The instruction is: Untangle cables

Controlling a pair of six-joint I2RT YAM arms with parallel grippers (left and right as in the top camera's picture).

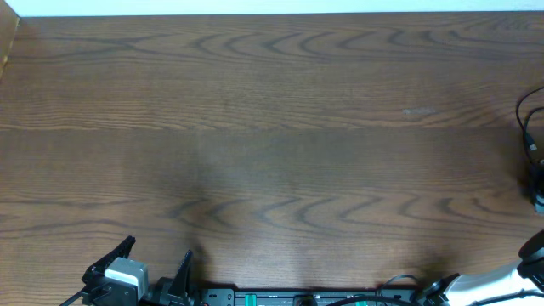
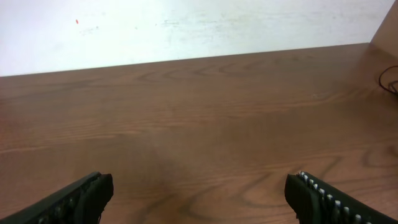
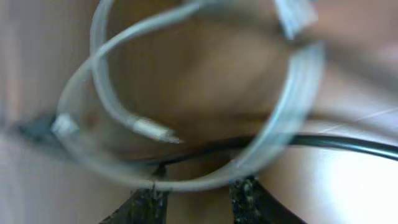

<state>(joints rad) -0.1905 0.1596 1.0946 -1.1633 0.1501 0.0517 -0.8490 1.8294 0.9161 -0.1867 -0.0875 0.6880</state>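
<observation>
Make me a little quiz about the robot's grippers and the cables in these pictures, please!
1. True or false: the left gripper is holding a cable.
2. What colour is the looped cable right in front of the right wrist camera? A) red B) white C) green
3. Fill the gap: in the overhead view, a thin black cable pokes in at the ____ edge of the table.
Key: 1 false, its fingers are wide open with nothing between them. 2 B. 3 right.
</observation>
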